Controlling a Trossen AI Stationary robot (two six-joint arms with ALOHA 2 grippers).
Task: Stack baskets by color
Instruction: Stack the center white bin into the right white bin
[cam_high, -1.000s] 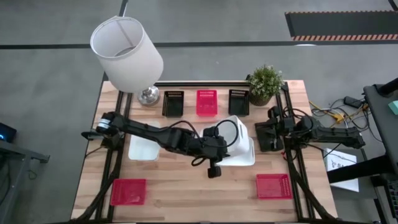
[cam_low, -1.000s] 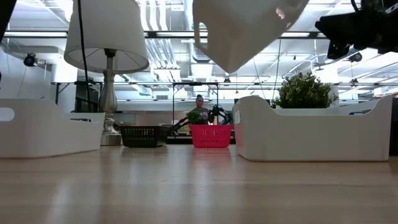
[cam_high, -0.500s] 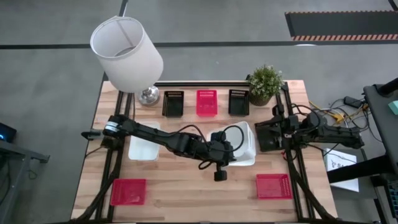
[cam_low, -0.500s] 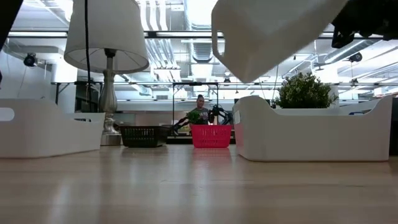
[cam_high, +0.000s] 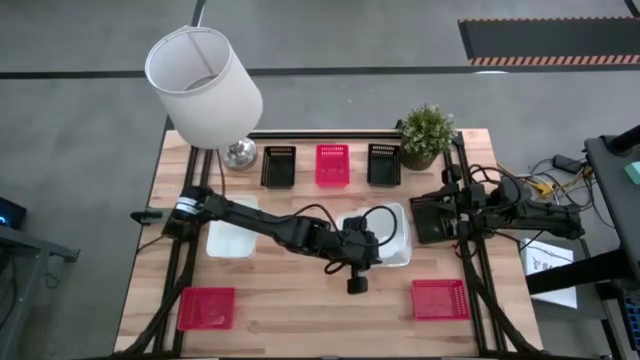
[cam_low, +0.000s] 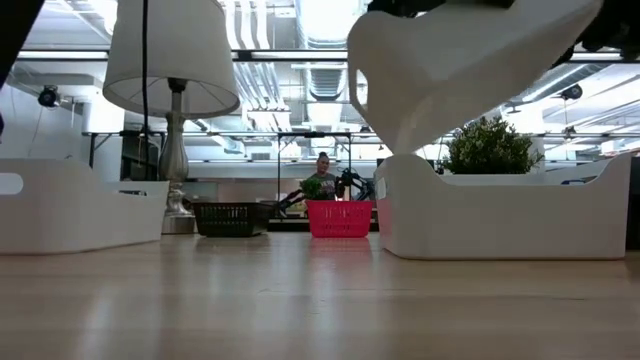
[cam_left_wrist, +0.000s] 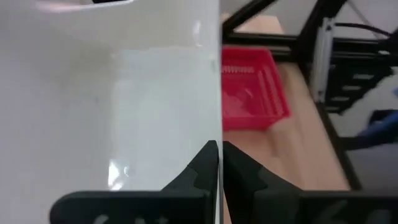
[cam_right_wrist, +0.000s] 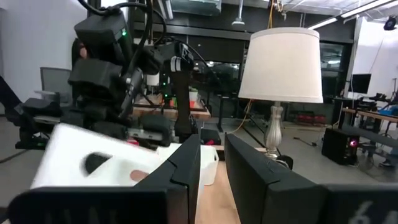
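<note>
1. The carried white basket hangs tilted just above the resting white basket, probably angled so one corner goes in first and white nests in white.
2. The left gripper is pinched tight on the carried basket's thin wall, holding it by the rim.
3. The right gripper waits by the table's right edge, fingers narrowly parted around nothing.
4. From above, the left arm hides most of both baskets; whether they touch yet is unclear.
</note>
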